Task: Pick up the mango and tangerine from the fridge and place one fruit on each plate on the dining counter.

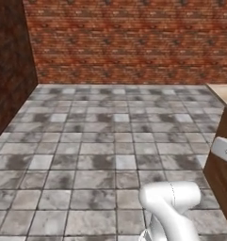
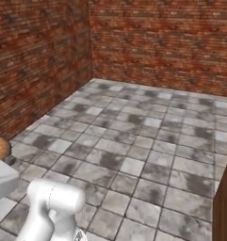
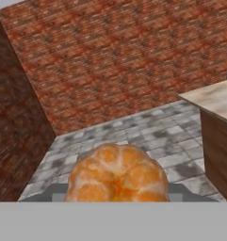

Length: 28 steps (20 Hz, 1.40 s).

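tangerine (image 3: 117, 173) sits low centre of the hand view, segmented orange fruit pressed up against the camera, w/ the gripper (image 3: 117, 197) clamped on it; jaws are closed in on the fruit, grip looks firm. in the right base view the same fruit (image 2: 0, 148) shows at the far left edge, mid height, just above the white wrist.

step in hand, as we judge it: carry the fruit to the dining counter (image 3: 214, 100), whose marbled top and wooden base show at the right edge of the hand view and at the upper right of the left base view (image 1: 224, 94). plates are not in sight, so we can't yet pick a drop spot.

procedure for doing this well:
- keep jaws shut on the fruit thru the whole transit; no regrip mid-move.
- hold the wrist level and steady while the base drives; round fruit may roll out if tilted.
- steer toward the counter at the right, across the tiled floor (image 1: 86, 141), well apart from the brick wall (image 1: 124, 37).
- approach the counter edge slowly, lift above the top before reaching over.
- find a plate w/ no fruit on it, then lower and release onto that plate.
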Motion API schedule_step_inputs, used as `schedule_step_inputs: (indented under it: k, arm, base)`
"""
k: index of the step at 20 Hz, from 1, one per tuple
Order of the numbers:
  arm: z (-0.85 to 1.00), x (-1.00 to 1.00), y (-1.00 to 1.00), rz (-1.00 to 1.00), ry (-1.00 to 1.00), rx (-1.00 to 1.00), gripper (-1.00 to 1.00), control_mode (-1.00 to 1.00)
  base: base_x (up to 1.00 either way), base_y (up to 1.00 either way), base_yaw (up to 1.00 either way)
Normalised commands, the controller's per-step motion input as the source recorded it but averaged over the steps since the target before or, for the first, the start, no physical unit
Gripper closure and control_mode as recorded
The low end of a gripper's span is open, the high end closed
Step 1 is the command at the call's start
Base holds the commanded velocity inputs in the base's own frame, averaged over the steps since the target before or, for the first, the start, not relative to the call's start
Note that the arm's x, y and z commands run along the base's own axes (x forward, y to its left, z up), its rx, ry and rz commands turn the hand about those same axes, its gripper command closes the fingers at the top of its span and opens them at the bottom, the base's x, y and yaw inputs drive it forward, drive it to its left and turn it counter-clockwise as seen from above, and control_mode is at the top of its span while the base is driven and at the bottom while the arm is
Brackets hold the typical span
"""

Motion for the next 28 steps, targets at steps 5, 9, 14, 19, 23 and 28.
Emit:
schedule_step_inputs:
  k: [5, 9, 14, 19, 23, 28]
  arm:
    - [0.0, 0.0, 0.0, 0.0, 0.0, 0.0, 1.0, 1.0]
    - [0.0, 0.0, 0.0, 0.0, 0.0, 0.0, 1.0, 1.0]
    - [0.0, 0.0, 0.0, 0.0, 0.0, 0.0, 1.0, 1.0]
    - [0.0, 0.0, 0.0, 0.0, 0.0, 0.0, 1.0, 1.0]
    - [0.0, 0.0, 0.0, 0.0, 0.0, 0.0, 1.0, 1.0]
    - [0.0, 0.0, 0.0, 0.0, 0.0, 0.0, 1.0, 1.0]
  base:
    - [1.0, -0.17, 0.0]
    - [1.0, -0.07, -0.01]
    - [1.0, 0.0, -0.13]
    - [1.0, 0.01, -0.36]
    - [0.95, 0.06, -0.55]
    - [0.88, 0.14, -0.6]
